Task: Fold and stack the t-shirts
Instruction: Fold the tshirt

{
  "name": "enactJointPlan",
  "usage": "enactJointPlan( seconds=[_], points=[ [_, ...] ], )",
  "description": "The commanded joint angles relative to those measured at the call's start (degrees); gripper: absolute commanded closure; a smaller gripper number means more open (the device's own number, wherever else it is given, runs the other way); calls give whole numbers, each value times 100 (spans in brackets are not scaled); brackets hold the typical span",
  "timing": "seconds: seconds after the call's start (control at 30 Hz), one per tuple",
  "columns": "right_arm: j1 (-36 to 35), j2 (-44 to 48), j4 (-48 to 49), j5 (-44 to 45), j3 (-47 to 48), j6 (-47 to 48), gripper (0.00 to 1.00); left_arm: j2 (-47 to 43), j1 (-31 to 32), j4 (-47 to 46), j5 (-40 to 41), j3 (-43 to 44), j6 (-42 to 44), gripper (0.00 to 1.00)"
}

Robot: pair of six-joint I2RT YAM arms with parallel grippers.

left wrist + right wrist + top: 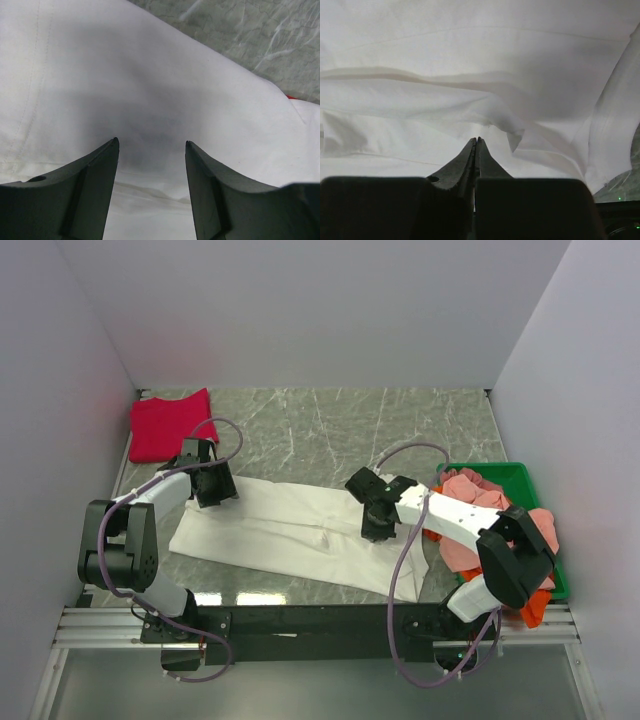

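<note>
Top external: left gripper [214, 497] spread over white t-shirt [290, 528]; right gripper [379, 531] pressed closed

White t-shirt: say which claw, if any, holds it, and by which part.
Left claw is open over the white t-shirt, holding nothing. Right claw is shut at a fold; whether cloth is pinched cannot be told.

the tabletop [330, 430] is showing grey-green stone with white lines. the white t-shirt [290, 525] is lying spread out on it, stretching from the left side to the right, near the front edge. the crimson t-shirt [170, 425] is sitting folded in the far left corner, apart from the white one. the green bin [515, 472] is standing on the right side.
</note>
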State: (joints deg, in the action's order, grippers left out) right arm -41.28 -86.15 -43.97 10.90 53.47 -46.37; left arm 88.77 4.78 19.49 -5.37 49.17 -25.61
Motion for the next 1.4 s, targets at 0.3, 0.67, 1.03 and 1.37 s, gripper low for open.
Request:
enactJointPlan(
  seconds=[0.3, 0.67, 1.03, 1.37],
  points=[
    [5, 54, 291, 36, -345, -196, 88, -62, -21, -156, -114, -21, 38, 39],
    [383, 11, 1109, -96, -698, -162, 71, -88, -21, -129, -61, -30, 38, 39],
    [489, -139, 1259, -263, -733, -30, 77, -71, -21, -138, -43, -21, 56, 39],
    [480, -122, 1013, -70, -435, 172, 88, -44, -21, -164, -105, -39, 47, 39]
  ],
)
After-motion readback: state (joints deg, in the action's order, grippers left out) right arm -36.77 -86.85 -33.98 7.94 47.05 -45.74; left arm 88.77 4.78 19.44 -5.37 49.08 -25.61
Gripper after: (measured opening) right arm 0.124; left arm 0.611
